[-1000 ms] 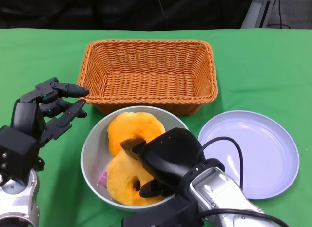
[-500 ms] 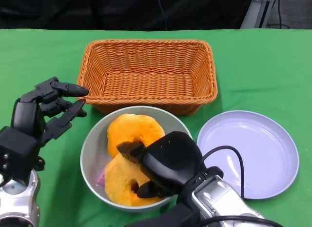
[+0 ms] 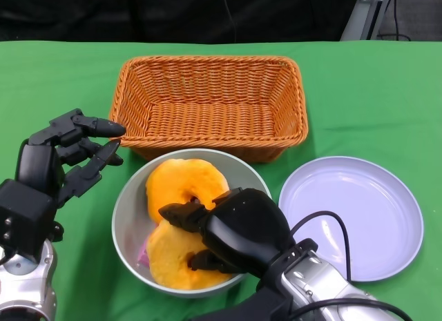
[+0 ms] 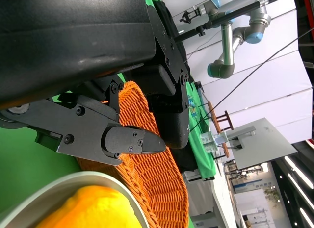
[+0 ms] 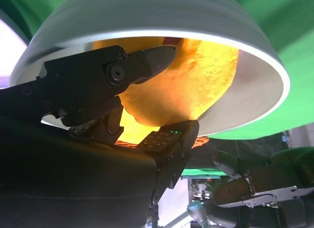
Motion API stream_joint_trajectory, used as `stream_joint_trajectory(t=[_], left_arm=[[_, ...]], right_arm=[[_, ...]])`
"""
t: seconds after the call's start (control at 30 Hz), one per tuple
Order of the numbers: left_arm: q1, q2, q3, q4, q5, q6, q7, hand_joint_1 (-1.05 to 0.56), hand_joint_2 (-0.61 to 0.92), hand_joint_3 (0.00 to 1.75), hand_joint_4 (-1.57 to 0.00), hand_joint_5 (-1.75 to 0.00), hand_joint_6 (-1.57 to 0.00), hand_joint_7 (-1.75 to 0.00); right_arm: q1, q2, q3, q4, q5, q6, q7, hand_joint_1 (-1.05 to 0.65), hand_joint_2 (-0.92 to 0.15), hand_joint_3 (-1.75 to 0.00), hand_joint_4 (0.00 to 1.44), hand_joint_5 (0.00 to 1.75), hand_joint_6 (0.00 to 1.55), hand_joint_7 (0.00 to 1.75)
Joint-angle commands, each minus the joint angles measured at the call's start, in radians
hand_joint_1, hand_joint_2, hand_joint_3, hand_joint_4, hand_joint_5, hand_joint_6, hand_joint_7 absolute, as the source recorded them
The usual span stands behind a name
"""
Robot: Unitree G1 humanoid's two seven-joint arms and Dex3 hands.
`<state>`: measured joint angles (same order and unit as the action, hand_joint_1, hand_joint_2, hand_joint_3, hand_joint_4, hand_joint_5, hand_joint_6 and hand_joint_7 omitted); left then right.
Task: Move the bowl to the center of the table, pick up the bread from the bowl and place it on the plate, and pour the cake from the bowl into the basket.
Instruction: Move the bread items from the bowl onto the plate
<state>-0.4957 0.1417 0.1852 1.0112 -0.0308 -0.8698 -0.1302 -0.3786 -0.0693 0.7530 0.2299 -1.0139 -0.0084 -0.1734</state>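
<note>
Nearest me, my right hand (image 3: 231,231) reaches into the bowl (image 3: 128,203) near the table's front edge, its fingers closing around the nearer bread ring (image 3: 169,255), though I cannot tell whether the grip is firm. My left hand (image 3: 65,159) hovers beside the bowl, fingers nearly shut, holding nothing. The plate (image 3: 359,217) at right and the basket (image 3: 210,103) beyond are bare, so placing and pouring remain.
</note>
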Motion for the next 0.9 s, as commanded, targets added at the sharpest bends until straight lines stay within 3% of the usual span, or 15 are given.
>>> stream_joint_trajectory(t=[0.03,0.2,0.33,0.37,0.43,0.5,0.9], left_arm=[[0.013,0.019,0.003,0.008,-0.016,-0.020,-0.020,-0.25,0.92,0.29,-0.85,-1.19,-0.81,-0.88],[0.010,0.017,0.005,0.013,-0.019,-0.011,-0.020,-0.24,0.92,0.29,-0.85,-1.18,-0.82,-0.88],[0.010,0.015,0.005,0.012,-0.023,-0.013,-0.028,-0.25,0.92,0.29,-0.85,-1.18,-0.82,-0.87],[0.010,0.014,0.006,0.012,-0.025,-0.014,-0.030,-0.25,0.92,0.29,-0.85,-1.18,-0.82,-0.87],[0.010,0.014,0.006,0.013,-0.028,-0.014,-0.031,-0.25,0.92,0.29,-0.85,-1.18,-0.82,-0.87],[0.010,0.014,0.007,0.014,-0.032,-0.012,-0.039,-0.26,0.92,0.29,-0.85,-1.18,-0.82,-0.87],[0.013,0.011,0.005,0.010,-0.045,-0.012,-0.048,-0.26,0.92,0.29,-0.84,-1.18,-0.82,-0.86]], right_arm=[[-0.003,-0.012,-0.003,0.037,0.024,-0.040,-0.003,-0.25,-0.92,-0.07,0.83,0.63,0.90,0.01],[-0.010,-0.004,-0.025,0.056,0.051,-0.053,-0.006,-0.26,-0.92,-0.06,0.74,0.82,0.91,0.01],[-0.011,0.010,-0.066,0.062,0.127,-0.072,0.015,-0.20,-0.92,-0.04,0.62,1.21,1.00,0.07],[-0.011,0.012,-0.077,0.059,0.152,-0.079,0.026,-0.19,-0.92,-0.04,0.57,1.31,0.98,0.16],[-0.011,0.016,-0.095,0.056,0.186,-0.090,0.037,-0.19,-0.92,-0.03,0.55,1.40,0.68,0.84],[-0.011,0.019,-0.108,0.050,0.208,-0.093,0.041,-0.20,-0.91,-0.02,0.56,1.41,0.57,1.06],[-0.002,0.034,-0.188,-0.002,0.360,-0.114,0.109,-0.20,-0.88,0.00,0.68,1.29,0.65,0.96]])
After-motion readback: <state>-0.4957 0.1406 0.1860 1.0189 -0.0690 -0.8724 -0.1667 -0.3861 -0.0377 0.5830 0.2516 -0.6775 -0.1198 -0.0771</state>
